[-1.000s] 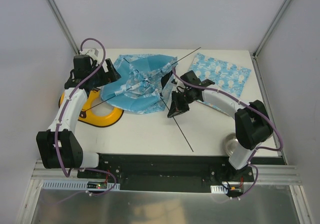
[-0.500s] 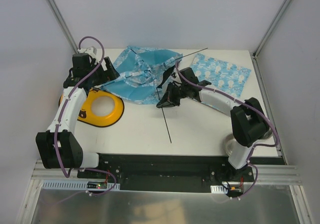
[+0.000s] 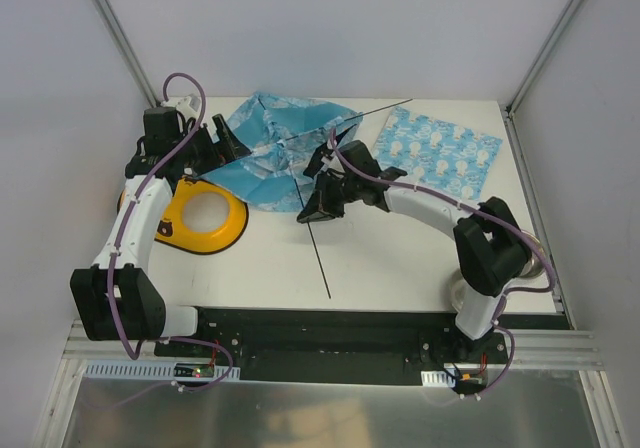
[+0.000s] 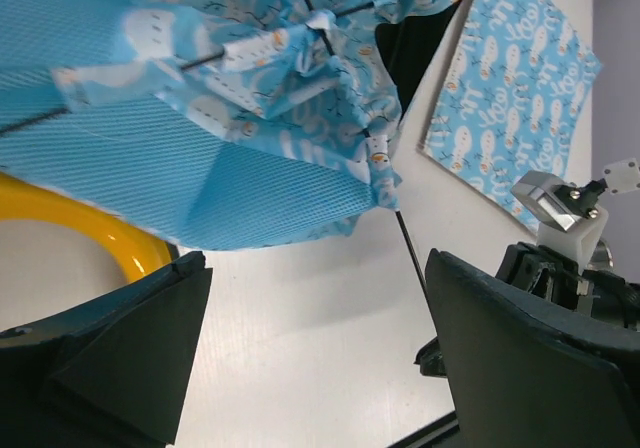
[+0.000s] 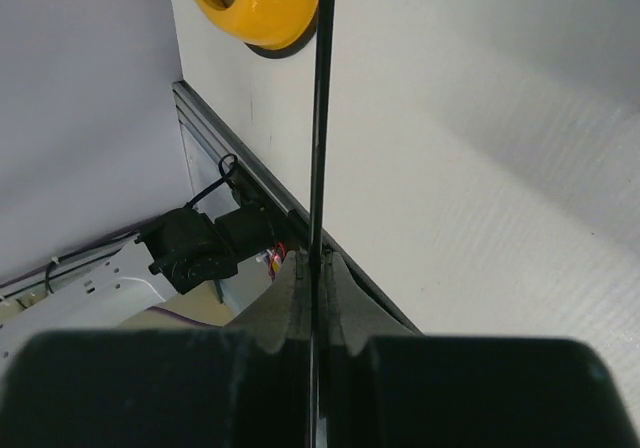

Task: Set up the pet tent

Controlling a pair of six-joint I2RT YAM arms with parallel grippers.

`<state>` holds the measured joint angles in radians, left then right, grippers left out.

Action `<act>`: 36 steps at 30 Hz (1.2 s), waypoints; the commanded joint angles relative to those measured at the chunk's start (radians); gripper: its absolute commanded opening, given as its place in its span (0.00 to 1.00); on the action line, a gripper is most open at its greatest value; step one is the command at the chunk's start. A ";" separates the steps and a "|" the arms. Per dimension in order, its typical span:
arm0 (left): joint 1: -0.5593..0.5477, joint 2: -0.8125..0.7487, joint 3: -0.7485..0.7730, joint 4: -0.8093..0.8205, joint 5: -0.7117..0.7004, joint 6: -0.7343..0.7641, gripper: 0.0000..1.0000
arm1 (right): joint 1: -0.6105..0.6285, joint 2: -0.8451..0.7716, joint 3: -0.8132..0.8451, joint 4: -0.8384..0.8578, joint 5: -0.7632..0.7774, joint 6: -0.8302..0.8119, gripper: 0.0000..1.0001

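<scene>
On the counter, right jaws clamp the black pole, probably to flex it and raise the pet tent; left jaws wide apart, empty, beside its fabric.

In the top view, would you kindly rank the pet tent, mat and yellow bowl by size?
Largest: pet tent.
Then mat and yellow bowl, about alike; the left arm covers part of the bowl.

Robot lab cell, white table, aluminium frame posts, plain grey walls
</scene>
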<state>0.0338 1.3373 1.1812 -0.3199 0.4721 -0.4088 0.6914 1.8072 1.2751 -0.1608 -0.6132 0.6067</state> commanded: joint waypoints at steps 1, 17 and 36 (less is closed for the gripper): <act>-0.005 -0.030 0.005 0.005 0.111 -0.048 0.90 | 0.017 -0.115 0.020 0.187 0.171 -0.126 0.00; -0.090 0.068 0.040 0.047 0.224 -0.114 0.82 | 0.053 -0.014 0.101 0.297 0.305 -0.208 0.00; -0.161 0.207 0.023 0.197 0.169 -0.317 0.26 | 0.082 0.083 0.225 0.271 0.291 -0.225 0.00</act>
<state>-0.1238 1.5249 1.1793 -0.1635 0.6350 -0.6815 0.7967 1.8648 1.4281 0.0109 -0.4309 0.4206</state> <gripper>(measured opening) 0.360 0.046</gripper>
